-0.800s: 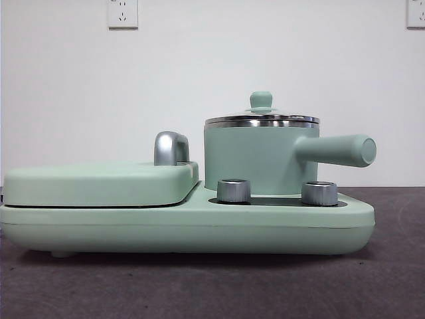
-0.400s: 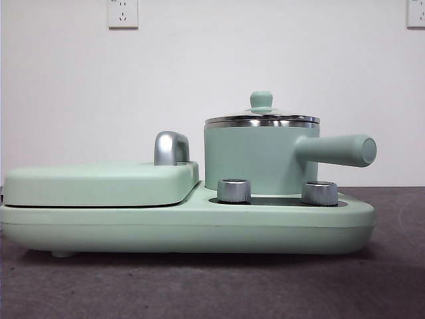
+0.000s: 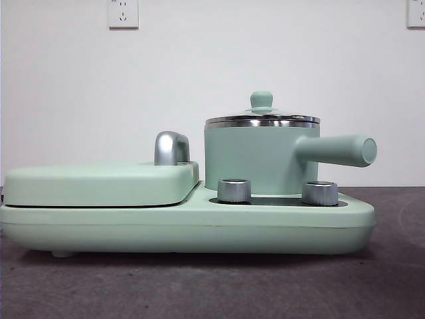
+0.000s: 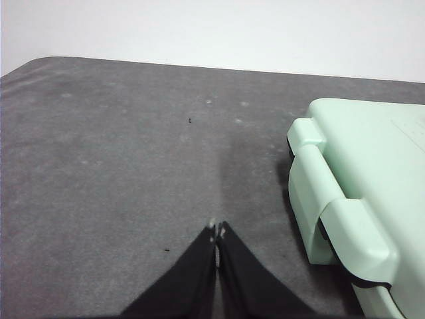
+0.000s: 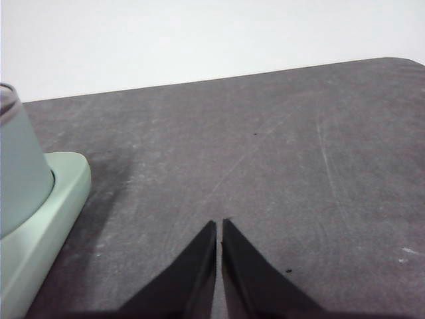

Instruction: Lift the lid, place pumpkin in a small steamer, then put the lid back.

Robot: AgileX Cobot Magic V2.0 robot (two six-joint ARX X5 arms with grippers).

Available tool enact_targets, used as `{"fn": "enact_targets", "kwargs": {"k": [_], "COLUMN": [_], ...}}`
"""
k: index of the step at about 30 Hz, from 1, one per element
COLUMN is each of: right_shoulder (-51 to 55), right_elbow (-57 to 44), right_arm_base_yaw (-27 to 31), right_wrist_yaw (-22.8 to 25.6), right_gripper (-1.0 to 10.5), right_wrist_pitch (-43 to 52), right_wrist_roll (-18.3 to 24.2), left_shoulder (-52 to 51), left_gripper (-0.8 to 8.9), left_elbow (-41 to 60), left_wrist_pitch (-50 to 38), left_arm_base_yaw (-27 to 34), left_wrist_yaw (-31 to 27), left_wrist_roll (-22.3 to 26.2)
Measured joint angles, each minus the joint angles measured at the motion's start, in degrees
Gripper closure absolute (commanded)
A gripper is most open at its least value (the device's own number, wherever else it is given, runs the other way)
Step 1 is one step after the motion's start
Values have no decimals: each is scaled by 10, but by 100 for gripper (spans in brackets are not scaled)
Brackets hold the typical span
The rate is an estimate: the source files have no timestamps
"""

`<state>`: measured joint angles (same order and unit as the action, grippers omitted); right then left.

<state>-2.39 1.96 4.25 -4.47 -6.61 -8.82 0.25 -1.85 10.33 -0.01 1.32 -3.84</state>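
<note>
The small steamer (image 3: 255, 159) stands on the right half of the mint-green appliance base (image 3: 186, 226), its thick handle pointing right. The lid (image 3: 261, 118) rests on its chrome rim, green knob on top. The pumpkin is out of view. My left gripper (image 4: 216, 229) is shut and empty above bare table, off the base's end. My right gripper (image 5: 219, 226) is also shut and empty over bare table, with the small steamer (image 5: 20, 166) at the edge of its view. Neither arm shows in the front view.
A flat mint-green griddle cover (image 3: 99, 183) with a chrome handle (image 3: 170, 147) fills the left half of the base. Two silver knobs (image 3: 234, 190) sit in front of the pot. Dark grey table (image 4: 119, 166) stretches out on both sides of the appliance.
</note>
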Motion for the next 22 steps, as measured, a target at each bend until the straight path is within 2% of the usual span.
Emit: {"fn": "enact_targets", "kwargs": {"k": [4,13,22], "right_shoulder": [19,20,20], "right_elbow": [-10,-10,-10], "right_arm_base_yaw": [0,-1,-1], "right_wrist_yaw": [1,10,10], "right_gripper": [935,935,935], "right_wrist_pitch": [-31,-31,-30], "right_wrist_roll": [0,33,40], "left_shoulder": [0,0,0], "left_gripper": [808,808,808], "left_elbow": [0,0,0], "left_wrist_pitch": [0,0,0], "left_arm_base_yaw": [0,0,0], "left_wrist_yaw": [0,0,0], "left_wrist_roll": [0,0,0]}}
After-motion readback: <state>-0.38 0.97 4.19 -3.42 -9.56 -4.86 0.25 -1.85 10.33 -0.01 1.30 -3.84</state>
